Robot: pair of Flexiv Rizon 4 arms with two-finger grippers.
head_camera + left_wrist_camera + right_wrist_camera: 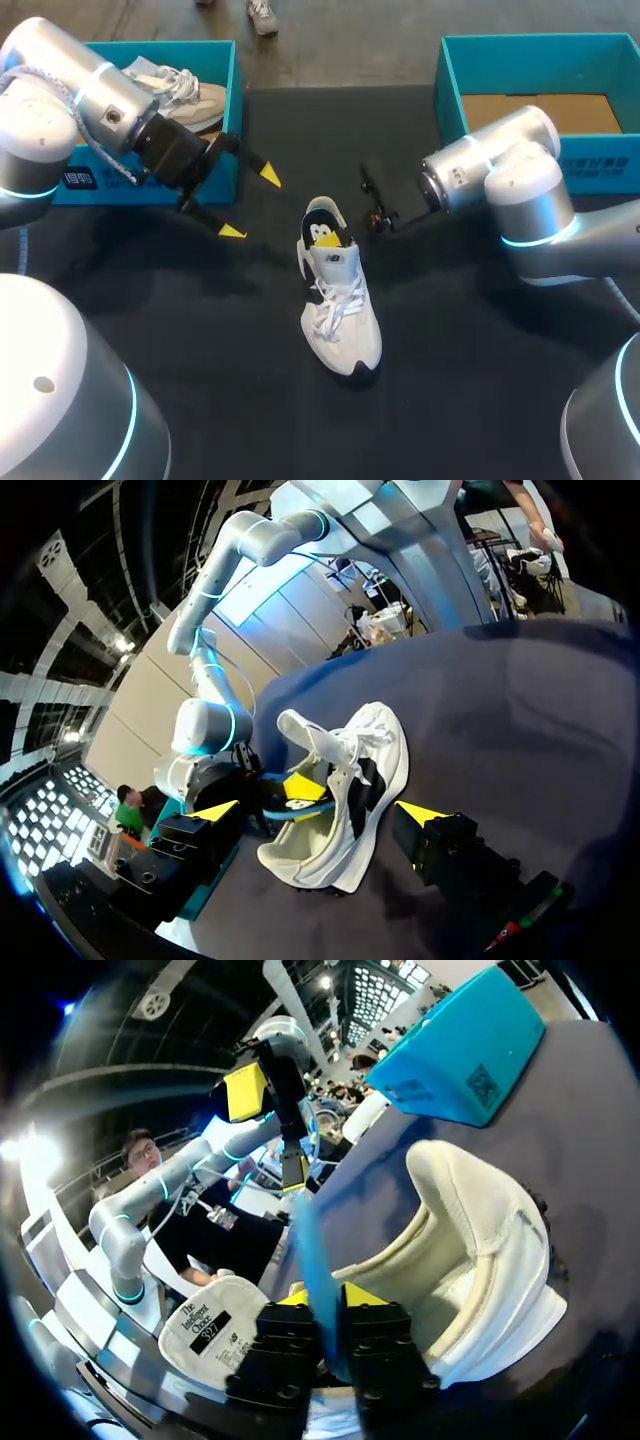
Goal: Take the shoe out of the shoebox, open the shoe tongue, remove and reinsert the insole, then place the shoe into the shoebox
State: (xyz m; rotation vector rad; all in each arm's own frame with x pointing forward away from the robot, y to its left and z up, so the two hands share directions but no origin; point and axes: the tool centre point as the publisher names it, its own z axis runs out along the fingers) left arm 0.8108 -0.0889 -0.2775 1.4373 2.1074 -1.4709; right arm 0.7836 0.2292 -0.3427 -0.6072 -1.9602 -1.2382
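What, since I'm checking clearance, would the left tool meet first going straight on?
Probably the shoe, which sits straight ahead of the open left tool, near the opening where the right tool grips the insole; depth is unclear.

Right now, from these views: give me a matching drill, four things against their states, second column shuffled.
1 left gripper
2 right gripper
3 left shoebox
4 right shoebox

A holds a second shoe
B fingers shut on the insole
C no shoe inside
D fingers open, clear of the white shoe

Pairs: 1-D, 2-B, 3-A, 4-C
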